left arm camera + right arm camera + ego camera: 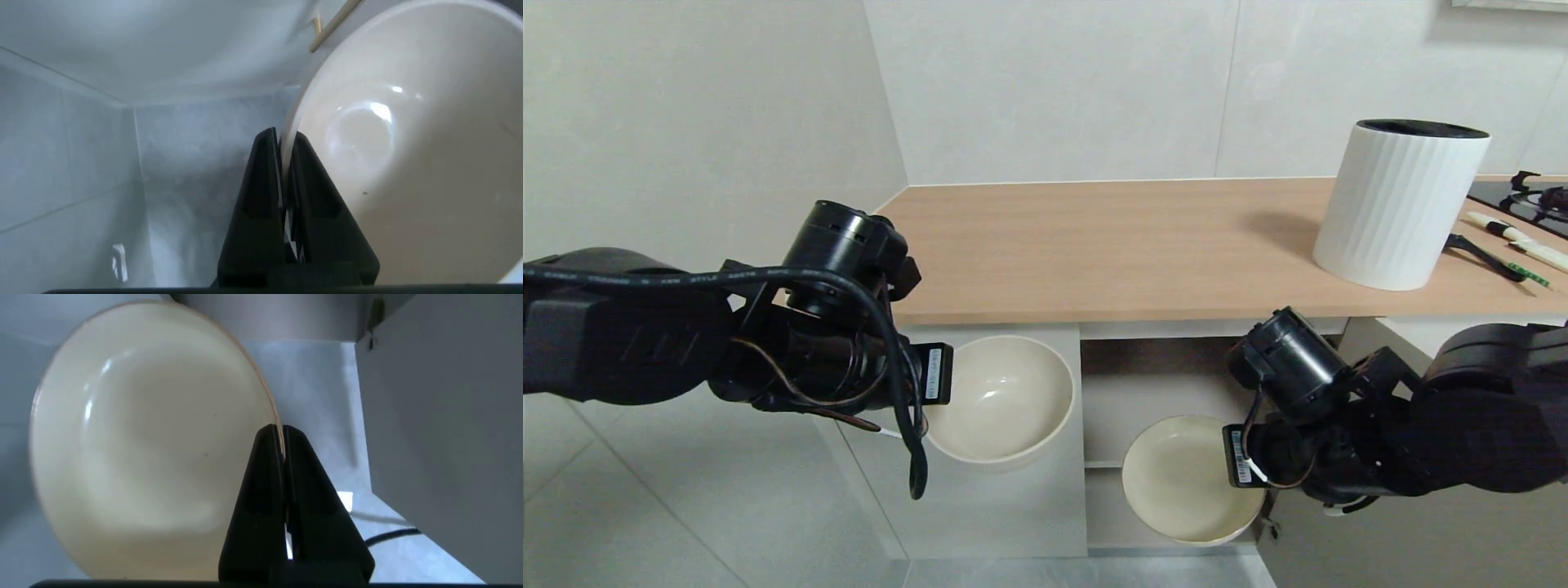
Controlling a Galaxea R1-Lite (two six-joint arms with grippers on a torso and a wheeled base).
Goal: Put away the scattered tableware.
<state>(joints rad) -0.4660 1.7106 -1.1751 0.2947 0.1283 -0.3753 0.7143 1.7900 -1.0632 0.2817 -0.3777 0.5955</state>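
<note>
The shallow plate [1186, 482] hangs below the counter [1111, 245], in front of the open cabinet bay [1143, 367]. Its hollow face is tipped up and outward. In the head view it overlaps the front edge of the inner shelf [1101, 464], and how far out from that shelf it sits cannot be told. The right pincer [283, 445] is closed on the plate's rim, one finger on each face, so the plate extends from it toward the robot's left, across the opening.

The deeper bowl [1001, 404] is also below counter level, a little higher, with its mouth turned up and outward. It hangs in front of the white cabinet panel [1013, 506] to the left of the bay. The left pincer [283, 155] is clamped on the bowl's rim in the same way, and the bowl reaches from it toward the robot's right.

The two dishes point toward each other with the opening between and behind them. The plate is already lined up with the bay, so the right arm looks the better placed to go in first. The plate would probably need levelling to slide over a shelf edge-on. The bowl would have to travel to the right before it faces the opening.

On the counter, well off to the right, stand a white ribbed container [1401, 204] and a few loose utensils [1499, 260].
</note>
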